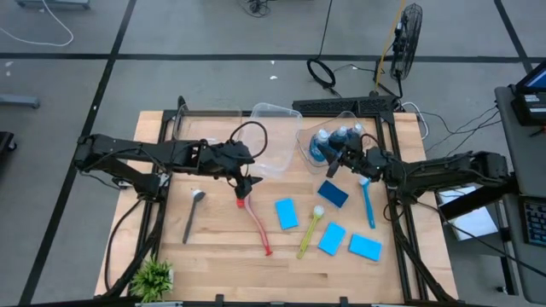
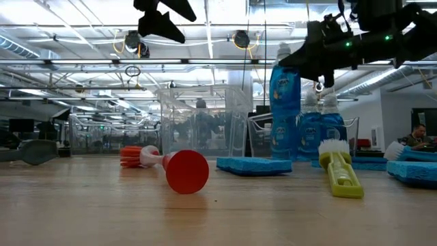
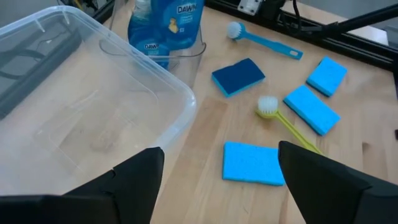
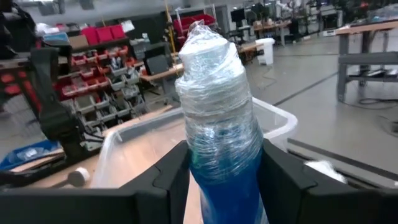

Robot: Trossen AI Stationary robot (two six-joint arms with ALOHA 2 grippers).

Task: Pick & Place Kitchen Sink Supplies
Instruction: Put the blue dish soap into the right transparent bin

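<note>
My right gripper [image 1: 343, 159] is shut on one clear bottle of blue liquid [image 2: 285, 89] at the small clear bin [image 1: 317, 128], where other bottles [image 1: 341, 136] stand. My left gripper [image 1: 247, 182] hangs open and touches nothing, above the bristle head of the red brush [image 1: 254, 222]. The grey brush [image 1: 194, 213], yellow brush [image 1: 309, 230] and blue brush [image 1: 367, 200] lie flat on the wood. Several flat blue sponges lie between them: one darker [image 1: 333, 194], and lighter ones at the centre [image 1: 287, 213] and toward the near right [image 1: 365, 247]. My right gripper [image 4: 221, 162] pinches the bottle between its two fingers at the upper body just under the film-wrapped cap [image 4: 217, 134]. The fingers [image 4: 171, 180] come from the table's right side. The bottle stands upright; whether its base rests on anything is hidden.
A large clear bin [image 1: 269, 141] sits at the far middle, seen close in the left wrist view [image 3: 93, 93]. Another clear bin [image 1: 200, 124] stands at the far left. A small green plant [image 1: 153, 277] sits at the near left corner. Bare wood lies along the near edge.
</note>
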